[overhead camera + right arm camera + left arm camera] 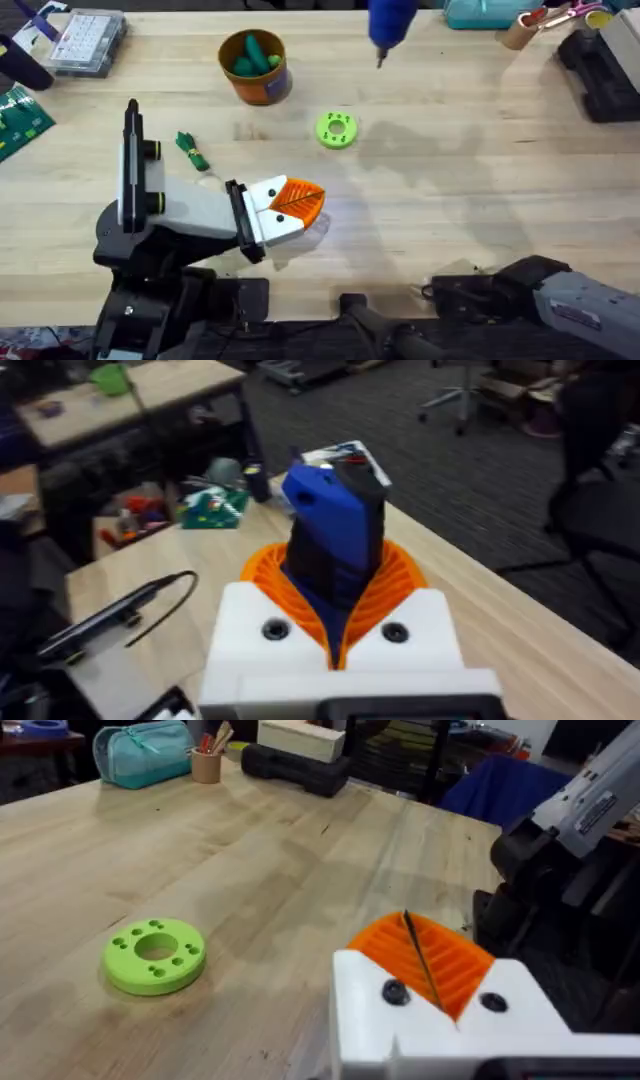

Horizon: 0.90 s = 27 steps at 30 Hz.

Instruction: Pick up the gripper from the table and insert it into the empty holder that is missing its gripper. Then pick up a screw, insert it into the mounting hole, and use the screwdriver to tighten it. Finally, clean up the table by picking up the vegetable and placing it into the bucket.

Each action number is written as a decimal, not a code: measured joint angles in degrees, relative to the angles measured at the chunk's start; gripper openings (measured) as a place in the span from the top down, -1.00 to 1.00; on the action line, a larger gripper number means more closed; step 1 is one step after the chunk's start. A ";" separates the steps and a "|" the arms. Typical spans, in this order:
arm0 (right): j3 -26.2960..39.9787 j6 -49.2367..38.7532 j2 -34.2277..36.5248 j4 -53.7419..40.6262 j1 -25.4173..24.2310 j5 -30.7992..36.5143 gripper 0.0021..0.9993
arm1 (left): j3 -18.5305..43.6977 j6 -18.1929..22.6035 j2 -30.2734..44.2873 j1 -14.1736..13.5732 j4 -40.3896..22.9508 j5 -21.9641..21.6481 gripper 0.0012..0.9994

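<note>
The holder (200, 212), a white boxy arm with a black end plate, lies low at the table's (480, 190) front left. The orange ribbed gripper (297, 200) is seated in the holder's white block (440, 1010). Two dark screw heads show on that block. My left gripper (408, 920) is shut, with only a thin dark seam between the orange pads. My right gripper (335, 565) is shut on the blue screwdriver (335, 525). At the far edge the screwdriver (390, 22) hangs tip down. The dark-green vegetable (190, 150) lies left of centre. The orange bucket (262, 90) behind it holds smooth green pieces.
A lime-green disc (335, 130) (155, 955) lies mid-table, just beyond the holder's tip. A clear screw box (85, 40) and a green board (20, 120) sit far left. A teal pouch (145, 750) and a black case (600, 70) line the far right. The right arm's links (560, 295) lie front right.
</note>
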 joint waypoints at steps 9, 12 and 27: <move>0.02 1.73 0.00 4.85 7.68 -5.62 0.95 | 0.00 0.00 0.02 0.00 -0.02 0.00 0.98; 0.02 1.88 0.02 6.47 10.08 -6.13 0.95 | 0.00 0.00 0.00 0.00 0.00 0.00 0.98; 0.07 1.56 4.41 11.04 21.82 -7.04 0.95 | 0.00 0.00 0.00 0.00 -0.02 0.00 0.98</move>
